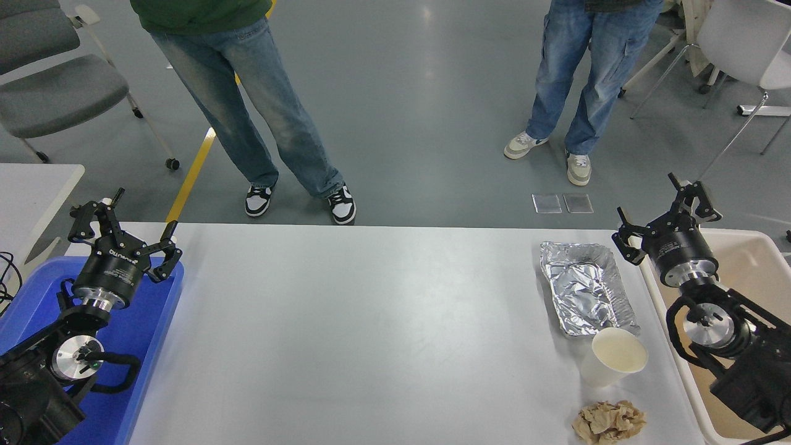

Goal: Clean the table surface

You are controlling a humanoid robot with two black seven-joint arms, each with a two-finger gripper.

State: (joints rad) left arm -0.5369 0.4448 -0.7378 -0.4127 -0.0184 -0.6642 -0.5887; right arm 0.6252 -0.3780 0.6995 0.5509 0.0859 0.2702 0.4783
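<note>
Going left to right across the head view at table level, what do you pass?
Blue plastic bin → left gripper, open → bare white table surface → crumpled foil tray → right gripper, open → beige plastic bin.

I see the bench surface [371, 321] filling most of the lower frame, a wide white-grey slab, smooth and matte, with a soft sheen across its middle. Its far edge runs straight across the middle of the frame, and a rounded corner shows at the upper left of it. It lies flat and level. From my view the broad centre and left stretch is bare, while the lower right part of it carries a few loose items. Its near edge runs out of the bottom of the frame.
</note>
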